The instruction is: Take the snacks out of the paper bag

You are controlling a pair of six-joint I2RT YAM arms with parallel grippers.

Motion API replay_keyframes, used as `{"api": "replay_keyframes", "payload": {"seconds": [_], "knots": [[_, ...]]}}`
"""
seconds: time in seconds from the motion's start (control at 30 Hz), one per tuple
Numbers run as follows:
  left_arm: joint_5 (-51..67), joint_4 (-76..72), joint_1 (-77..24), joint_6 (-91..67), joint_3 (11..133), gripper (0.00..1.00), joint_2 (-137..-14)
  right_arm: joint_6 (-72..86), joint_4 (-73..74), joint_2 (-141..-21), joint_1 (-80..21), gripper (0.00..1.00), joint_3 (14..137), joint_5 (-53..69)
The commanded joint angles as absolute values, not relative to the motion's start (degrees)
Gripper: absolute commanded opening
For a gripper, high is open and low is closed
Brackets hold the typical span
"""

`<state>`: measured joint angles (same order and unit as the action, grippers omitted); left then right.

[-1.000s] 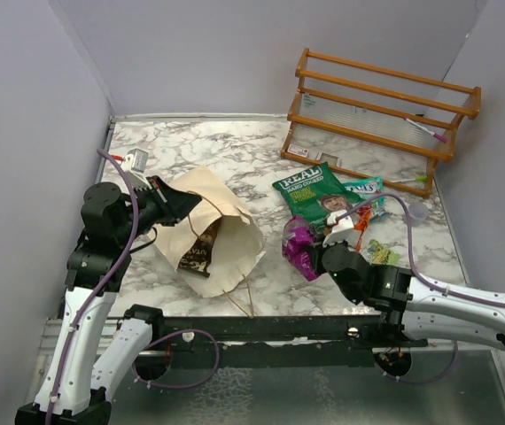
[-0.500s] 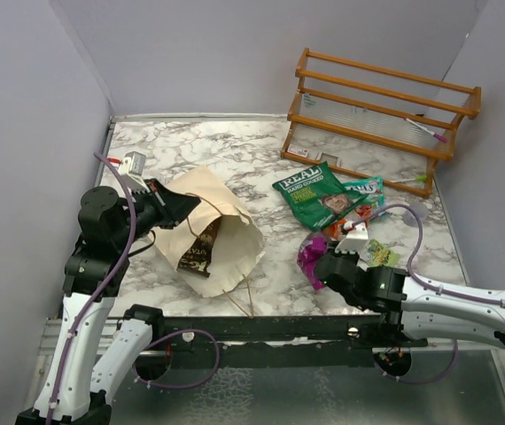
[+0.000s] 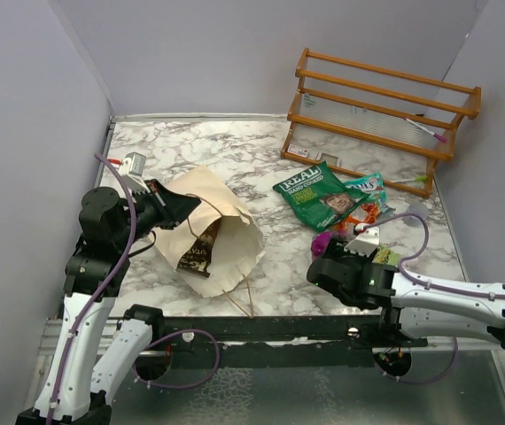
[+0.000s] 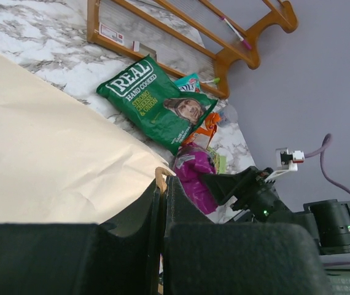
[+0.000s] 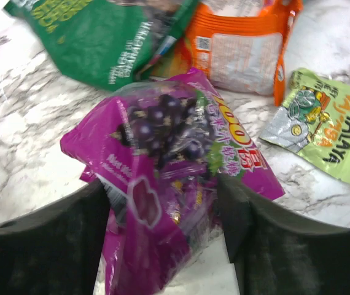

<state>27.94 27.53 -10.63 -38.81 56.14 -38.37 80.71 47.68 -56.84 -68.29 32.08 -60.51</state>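
Observation:
The paper bag (image 3: 221,221) lies on its side, mouth toward the near edge, with a dark brown packet (image 3: 200,253) inside. My left gripper (image 3: 182,205) is shut on the bag's brown cord handle (image 4: 160,178) at the rim of the paper bag (image 4: 40,153). My right gripper (image 5: 166,215) is open, its fingers (image 5: 70,227) standing on either side of the magenta packet (image 5: 163,166), which rests on the marble. In the top view that magenta packet (image 3: 323,244) lies just beyond my right gripper (image 3: 328,264). Green bag (image 3: 316,195), orange packet (image 3: 366,212) and light-green packet (image 3: 383,257) lie nearby.
An orange wooden rack (image 3: 381,115) stands at the back right with pens on it. A clear cup (image 3: 418,212) sits by the right wall. The grey side walls hem in the marble table (image 3: 235,146). A small white device (image 3: 134,162) is mounted on my left gripper.
My right gripper carried the magenta packet a little to the right, toward the other snacks, then opened and let it go. The left gripper kept its hold on the bag.

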Motion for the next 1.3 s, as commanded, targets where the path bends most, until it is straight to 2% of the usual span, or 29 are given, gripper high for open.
{"api": "replay_keyframes", "payload": {"seconds": [0.0, 0.07, 0.2, 0.3, 0.43, 0.53, 0.6, 0.77, 0.9, 1.07, 1.17, 1.27], "knots": [[28.0, 25.3, -10.6, -40.7, 54.6, 0.00, -36.0, 57.2, 35.6, -48.7, -68.2, 0.77, 32.1, -58.6], [28.2, 25.4, -10.6, -40.7, 54.6, 0.00, -36.1, 47.6, 28.9, -43.7, -68.2, 0.87, 31.2, -54.5], [28.2, 25.6, -10.6, -40.4, 55.1, 0.00, -36.4, 36.6, 19.5, -35.0, -68.2, 0.95, 29.3, -45.2], [28.2, 25.2, -10.6, -40.5, 54.9, 0.00, -36.1, 25.7, 12.8, -30.1, -68.2, 0.97, 28.8, -35.6], [28.0, 25.5, -10.6, -40.6, 54.4, 0.00, -35.5, 4.9, -0.4, -27.6, -68.3, 0.96, 26.0, -10.6], [28.1, 25.8, -10.6, -40.4, 54.3, 0.00, -35.6, -1.2, -5.8, -32.6, -68.2, 0.94, 26.9, 7.4], [27.7, 26.0, -10.6, -40.5, 54.5, 0.00, -35.5, -3.5, -9.1, -39.0, -68.3, 0.92, 27.6, 14.9], [28.0, 26.4, -10.6, -40.7, 55.1, 0.00, -36.1, -5.2, -17.6, -54.9, -71.1, 0.90, 29.9, 12.0], [28.1, 26.5, -10.6, -40.7, 55.5, 0.00, -36.3, -9.7, -24.4, -65.6, -75.0, 0.84, 32.8, 2.0], [28.5, 26.1, -10.6, -40.7, 55.4, 0.00, -37.0, -19.3, -35.5, -78.3, -77.8, 0.87, 33.8, -3.3], [28.6, 26.4, -10.6, -40.3, 55.8, 0.00, -37.5, -20.7, -35.9, -84.2, -77.9, 0.90, 37.4, -4.6], [28.5, 26.2, -10.6, -40.1, 55.7, 0.00, -37.6, -22.1, -37.2, -88.4, -77.9, 0.89, 39.8, -7.1]]}}
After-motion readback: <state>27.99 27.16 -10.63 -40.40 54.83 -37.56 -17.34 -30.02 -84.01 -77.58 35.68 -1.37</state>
